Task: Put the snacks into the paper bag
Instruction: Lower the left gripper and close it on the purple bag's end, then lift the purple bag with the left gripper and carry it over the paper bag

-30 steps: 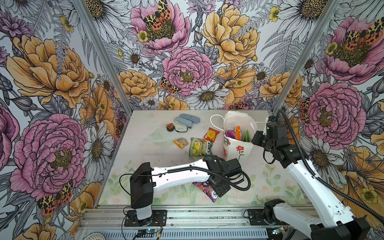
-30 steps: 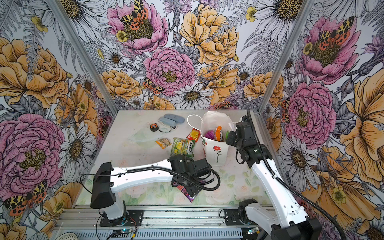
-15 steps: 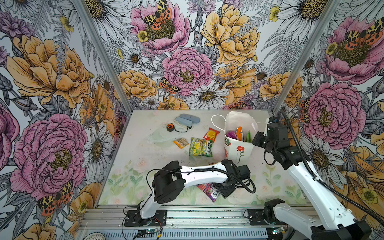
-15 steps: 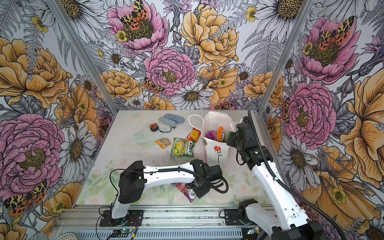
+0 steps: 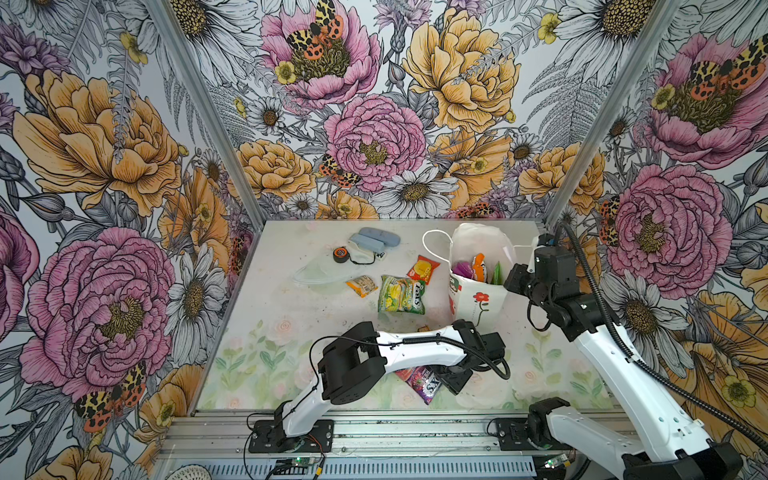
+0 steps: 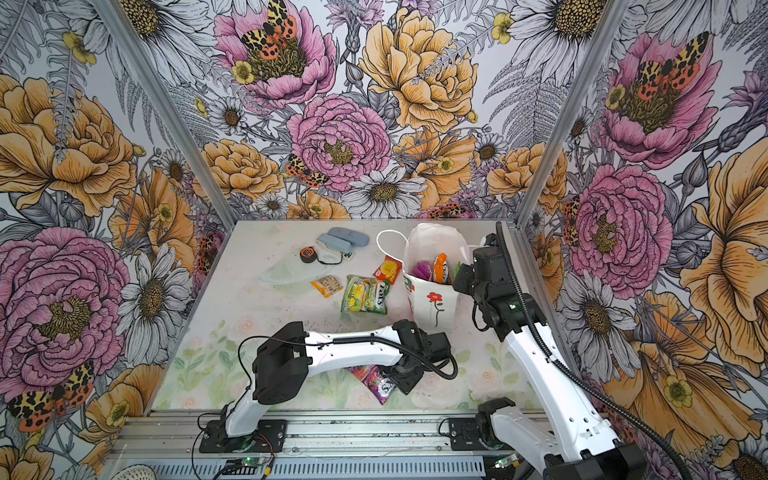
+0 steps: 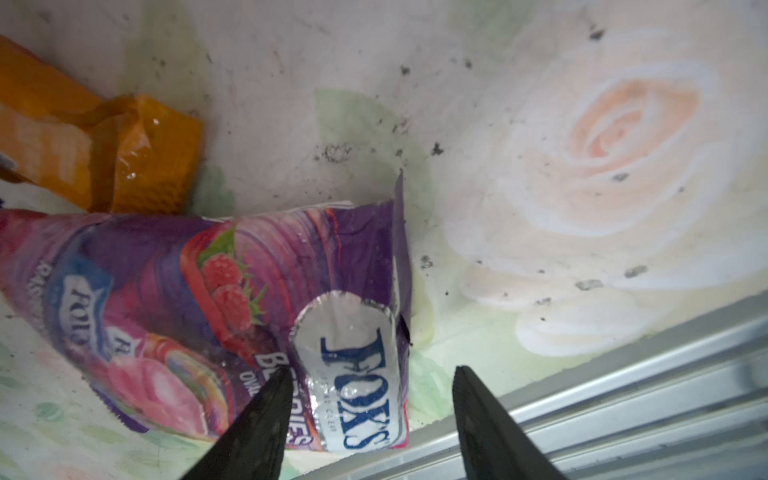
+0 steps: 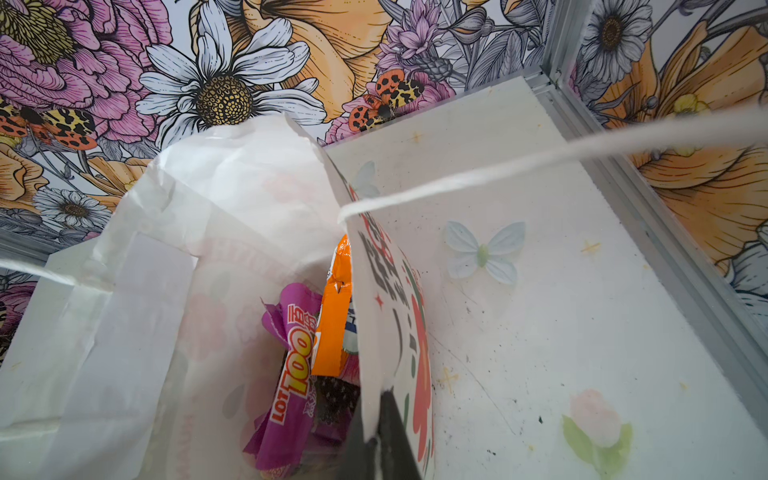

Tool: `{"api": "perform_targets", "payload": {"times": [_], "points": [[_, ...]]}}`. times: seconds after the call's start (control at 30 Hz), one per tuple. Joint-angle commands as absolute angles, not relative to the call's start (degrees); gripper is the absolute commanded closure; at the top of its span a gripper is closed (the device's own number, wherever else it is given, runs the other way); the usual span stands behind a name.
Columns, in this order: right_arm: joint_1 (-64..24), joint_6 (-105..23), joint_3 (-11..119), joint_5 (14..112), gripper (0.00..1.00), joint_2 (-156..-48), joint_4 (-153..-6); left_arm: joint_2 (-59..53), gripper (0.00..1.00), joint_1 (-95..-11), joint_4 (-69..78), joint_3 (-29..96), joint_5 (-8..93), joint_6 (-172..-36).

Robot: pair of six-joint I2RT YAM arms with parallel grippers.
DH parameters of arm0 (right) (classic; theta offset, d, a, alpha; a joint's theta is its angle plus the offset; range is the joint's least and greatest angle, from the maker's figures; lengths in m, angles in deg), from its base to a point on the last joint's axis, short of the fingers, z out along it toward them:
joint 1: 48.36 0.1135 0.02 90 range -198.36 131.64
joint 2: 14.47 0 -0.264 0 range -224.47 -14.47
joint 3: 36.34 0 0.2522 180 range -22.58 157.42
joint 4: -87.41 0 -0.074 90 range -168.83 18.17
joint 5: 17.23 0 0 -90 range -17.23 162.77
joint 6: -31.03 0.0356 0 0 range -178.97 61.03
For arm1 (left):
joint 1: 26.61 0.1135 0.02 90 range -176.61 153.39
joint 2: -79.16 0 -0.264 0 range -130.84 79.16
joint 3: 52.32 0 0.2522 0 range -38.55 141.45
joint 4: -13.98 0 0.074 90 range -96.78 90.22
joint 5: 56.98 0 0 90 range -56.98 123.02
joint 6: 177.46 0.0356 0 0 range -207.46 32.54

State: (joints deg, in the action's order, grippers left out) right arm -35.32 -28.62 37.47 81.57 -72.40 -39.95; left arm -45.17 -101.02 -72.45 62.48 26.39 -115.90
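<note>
At 6 o'clock on the table (image 5: 270, 316), the Fox's packet (image 7: 232, 291) lies flat just inside the front rail (image 7: 623, 374), one corner near the table's edge. Bare table opens at its 3 o'clock. The left gripper (image 7: 372, 372) hangs over that corner with its fingers spread. One fingertip (image 7: 282, 382) is above the printed face, and the other is past the packet's edge, over bare table. Whether either touches is unclear; nothing is held. An orange packet (image 7: 141, 153) lies just beside the Fox's packet.

At mid-table lies the Lay's packet (image 5: 401, 294). At its 3 o'clock the bag (image 5: 478, 299) stands upright and open. The right gripper (image 8: 384, 415) pinches the bag's wall at the rim, fingers pressed together on the paper. Inside stand a purple packet (image 8: 291, 374) and an orange sachet (image 8: 332, 324). A strip of bare table separates the bag from the right wall.

Farther off, a red-yellow packet (image 5: 423, 269) lies at 1 o'clock of the Lay's packet and an orange-brown packet (image 5: 361, 286) at 9 o'clock. The tape measure (image 5: 340, 254) and cases (image 5: 374, 240) sit toward 11 o'clock, near the far wall. Flowered walls (image 5: 374, 145) close three sides, and the table's 6 o'clock side is open.
</note>
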Motion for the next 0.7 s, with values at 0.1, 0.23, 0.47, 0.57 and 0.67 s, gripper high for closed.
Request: {"api": "perform_targets", "payload": {"times": [0.1, 0.23, 0.47, 0.57, 0.67], "points": [[-36.0, -28.7, 37.0, 83.1, 1.0, -70.7, -42.9, -48.4, 0.43, -101.5, -74.0, 63.0, 24.5, -118.1], [-36.0, -28.8, 36.9, 83.2, 1.0, -70.5, -42.9, -49.5, 0.49, -101.6, -74.2, 63.1, 24.6, -118.4], [-36.0, -28.6, 36.7, 83.1, 1.0, -70.3, -42.9, -49.3, 0.67, -101.6, -75.1, 63.4, 23.3, -118.4], [-36.1, -28.6, 36.6, 83.2, 1.0, -70.1, -42.9, -48.3, 0.74, -101.8, -75.1, 63.4, 22.7, -117.7], [-36.1, -28.5, 36.5, 83.2, 1.0, -70.1, -42.9, -46.5, 0.8, -102.3, -75.0, 63.8, 21.5, -117.5]]}}
